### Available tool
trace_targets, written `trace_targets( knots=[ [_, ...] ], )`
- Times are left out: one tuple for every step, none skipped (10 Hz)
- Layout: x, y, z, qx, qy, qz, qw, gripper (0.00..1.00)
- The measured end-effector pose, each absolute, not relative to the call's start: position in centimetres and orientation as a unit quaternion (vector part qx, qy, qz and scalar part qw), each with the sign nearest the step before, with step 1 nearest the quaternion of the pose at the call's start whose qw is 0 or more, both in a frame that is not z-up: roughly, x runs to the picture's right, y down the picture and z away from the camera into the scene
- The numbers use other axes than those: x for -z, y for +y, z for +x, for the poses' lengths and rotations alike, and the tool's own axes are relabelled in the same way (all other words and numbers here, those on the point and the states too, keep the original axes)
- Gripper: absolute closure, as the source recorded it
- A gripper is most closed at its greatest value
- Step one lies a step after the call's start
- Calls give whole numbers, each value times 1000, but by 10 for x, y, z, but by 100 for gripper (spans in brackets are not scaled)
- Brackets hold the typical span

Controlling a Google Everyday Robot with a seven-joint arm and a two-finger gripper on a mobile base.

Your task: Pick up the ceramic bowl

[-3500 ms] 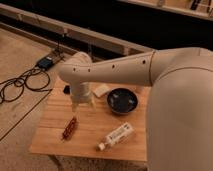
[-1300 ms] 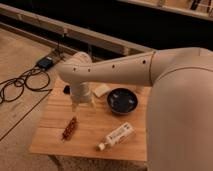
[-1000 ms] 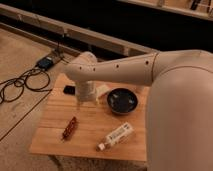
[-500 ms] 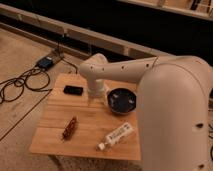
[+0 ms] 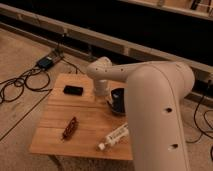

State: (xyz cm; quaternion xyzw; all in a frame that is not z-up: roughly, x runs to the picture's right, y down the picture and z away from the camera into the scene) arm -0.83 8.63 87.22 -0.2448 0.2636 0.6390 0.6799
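The ceramic bowl [image 5: 118,99] is dark and glossy and sits at the far right of the wooden table [image 5: 85,117]. My big white arm hides its right side. My gripper [image 5: 103,92] hangs down from the wrist just left of the bowl, close to its left rim and low over the table. I cannot tell whether it touches the rim.
A small flat black device [image 5: 74,90] lies at the back left of the table. A brown twisted object [image 5: 69,128] lies at the front left, and a white bottle [image 5: 114,138] lies on its side at the front right. Cables [image 5: 20,85] and a power box [image 5: 46,62] are on the floor at left.
My arm has swung right, from over the black device to the bowl's left rim. The device is now uncovered. The table objects have not moved.
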Motion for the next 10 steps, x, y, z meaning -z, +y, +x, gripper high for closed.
trace_targets(
  knots=[
    [-883,86,-3,-639,269,-238,680,35],
    [-892,85,1,-638,274,-231,681,35],
    [-901,85,7,-640,281,-220,681,35],
    [-908,87,12,-639,288,-212,681,35],
    [-913,88,14,-637,294,-202,683,35],
    [-916,89,16,-635,298,-197,684,35],
    [-919,90,18,-634,304,-191,685,35],
    [-922,91,19,-634,307,-186,685,35],
    [-924,93,19,-634,310,-184,685,35],
    [-926,94,21,-634,313,-179,684,35]
  ],
)
